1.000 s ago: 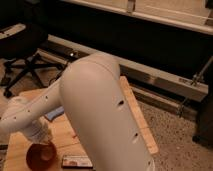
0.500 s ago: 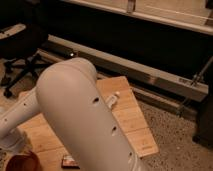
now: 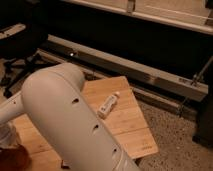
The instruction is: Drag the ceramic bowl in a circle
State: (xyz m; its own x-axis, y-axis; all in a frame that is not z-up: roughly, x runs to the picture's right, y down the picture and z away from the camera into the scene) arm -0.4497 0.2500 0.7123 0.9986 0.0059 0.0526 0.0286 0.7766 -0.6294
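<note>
The ceramic bowl, reddish-brown, shows only in part at the bottom left corner of the wooden table. My gripper is a pale shape at the left edge, right above the bowl and shut. Whether it grips the bowl's rim is hidden. My bulky white arm fills the lower left of the camera view and covers much of the table.
A white tube lies on the table right of the arm. A small dark packet peeks out under the arm. The table's right edge drops to speckled floor. A metal rail runs behind, with an office chair at the far left.
The bowl and gripper have slid left and toward the bottom corner. The arm has swung with them, uncovering more of the table and the white tube.
</note>
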